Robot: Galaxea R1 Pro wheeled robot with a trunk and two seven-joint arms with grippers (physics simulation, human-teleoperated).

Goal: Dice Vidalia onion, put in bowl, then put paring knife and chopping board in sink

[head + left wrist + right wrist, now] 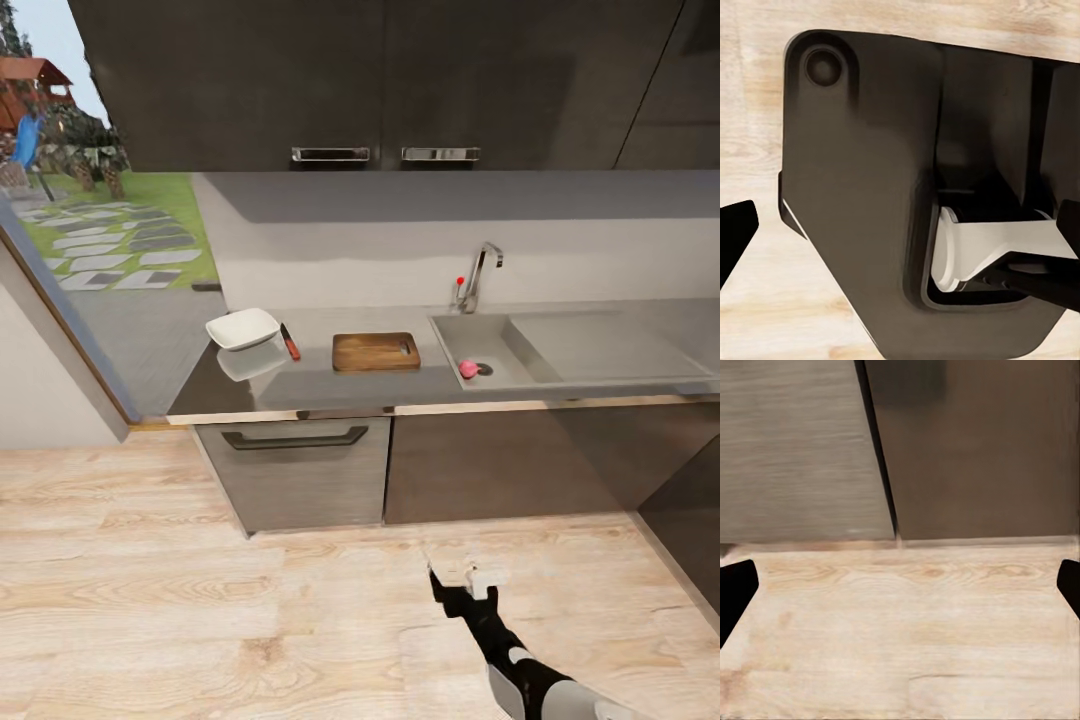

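Jaws of our right gripper (900, 585) stand spread and empty, the left's state unclear, while the onion (468, 369) sits far ahead in the sink (600, 350); round, firm, likely slippery, we'd pinch across its middle.

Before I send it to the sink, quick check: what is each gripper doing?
Left gripper: cannot be told.
Right gripper: open, holding nothing, over the wooden floor.
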